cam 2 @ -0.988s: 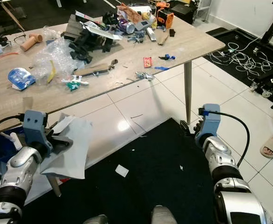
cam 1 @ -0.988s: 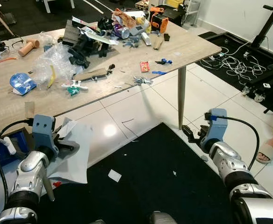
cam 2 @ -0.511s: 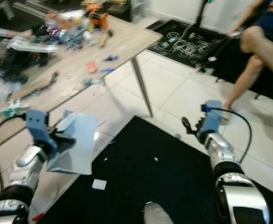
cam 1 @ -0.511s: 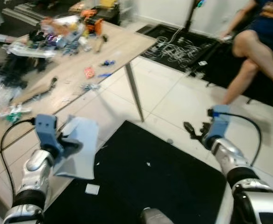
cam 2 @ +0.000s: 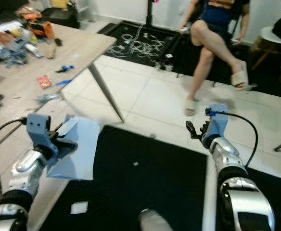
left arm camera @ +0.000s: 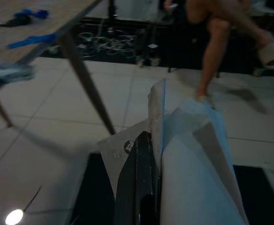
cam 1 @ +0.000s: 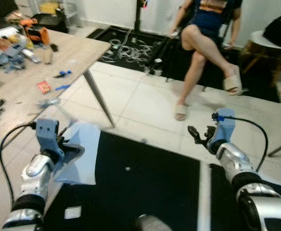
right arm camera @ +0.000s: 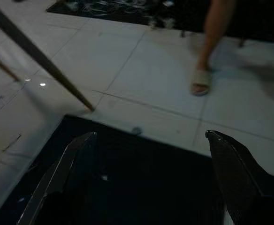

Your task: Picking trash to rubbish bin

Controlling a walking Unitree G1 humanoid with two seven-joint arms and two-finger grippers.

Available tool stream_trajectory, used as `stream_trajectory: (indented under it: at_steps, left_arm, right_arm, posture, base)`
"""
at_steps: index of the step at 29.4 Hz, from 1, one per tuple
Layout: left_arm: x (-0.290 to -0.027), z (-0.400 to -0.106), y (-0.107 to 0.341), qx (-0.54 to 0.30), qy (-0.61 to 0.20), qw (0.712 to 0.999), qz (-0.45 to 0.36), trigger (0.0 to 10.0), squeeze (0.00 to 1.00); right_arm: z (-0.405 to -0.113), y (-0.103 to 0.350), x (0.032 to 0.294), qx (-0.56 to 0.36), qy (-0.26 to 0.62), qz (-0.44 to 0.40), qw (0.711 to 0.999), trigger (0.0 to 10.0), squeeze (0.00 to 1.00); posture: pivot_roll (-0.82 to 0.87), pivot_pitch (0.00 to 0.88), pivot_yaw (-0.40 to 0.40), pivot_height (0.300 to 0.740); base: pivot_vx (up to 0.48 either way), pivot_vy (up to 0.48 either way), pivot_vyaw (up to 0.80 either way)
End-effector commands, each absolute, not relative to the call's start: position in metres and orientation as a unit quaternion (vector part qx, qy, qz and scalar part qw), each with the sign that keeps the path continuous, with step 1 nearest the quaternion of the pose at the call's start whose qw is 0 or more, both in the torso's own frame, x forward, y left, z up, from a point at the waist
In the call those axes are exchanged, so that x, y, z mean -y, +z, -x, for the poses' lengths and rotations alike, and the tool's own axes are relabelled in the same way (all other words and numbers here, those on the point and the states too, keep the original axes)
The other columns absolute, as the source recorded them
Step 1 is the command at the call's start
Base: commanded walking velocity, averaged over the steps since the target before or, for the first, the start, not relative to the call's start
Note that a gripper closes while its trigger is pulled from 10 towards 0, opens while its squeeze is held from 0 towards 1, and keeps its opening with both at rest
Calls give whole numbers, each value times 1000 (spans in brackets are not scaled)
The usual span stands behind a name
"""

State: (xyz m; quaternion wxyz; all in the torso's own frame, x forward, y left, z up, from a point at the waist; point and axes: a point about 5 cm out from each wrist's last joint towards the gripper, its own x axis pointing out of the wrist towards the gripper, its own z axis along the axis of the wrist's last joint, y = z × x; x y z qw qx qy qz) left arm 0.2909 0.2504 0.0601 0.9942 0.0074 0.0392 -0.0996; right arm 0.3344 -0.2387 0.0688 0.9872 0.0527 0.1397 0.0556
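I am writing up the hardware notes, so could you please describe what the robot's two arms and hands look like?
Both arms are silver, built of rounded jointed segments with black bands. The left hand and right hand each have two long black fingers mounted on a light blue block at the wrist. A thin black cable loops from each blue block back along the arm.

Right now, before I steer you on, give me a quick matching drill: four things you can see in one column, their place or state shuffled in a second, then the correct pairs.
Things:
1. left pincer
2. right pincer
3. small white scrap
4. person's slippered foot

Places or states:
A. open, holding nothing, above the black mat
B. resting on the white tiles
C. shut on a sheet of paper
D. lying on the mat near the robot

Pairs: 1-C, 2-A, 3-D, 4-B
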Motion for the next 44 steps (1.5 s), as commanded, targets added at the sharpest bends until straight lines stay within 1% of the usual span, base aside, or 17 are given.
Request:
stream_trajectory:
  at_steps: [1,44]
  left_arm:
    - [-251,-287,54,-49,-97,994,-8,10000,0]
    - [-254,-288,49,-61,-85,995,3,10000,0]
  right_arm:
    - [-332,65,239,-145,54,-57,986,10000,0]
    - [-333,66,238,-143,63,-50,987,10000,0]
  posture:
    - [-99,0,-11,740]
    - [-101,0,-15,740]
  base:
    - [0,0,-800]
    - [0,0,-800]
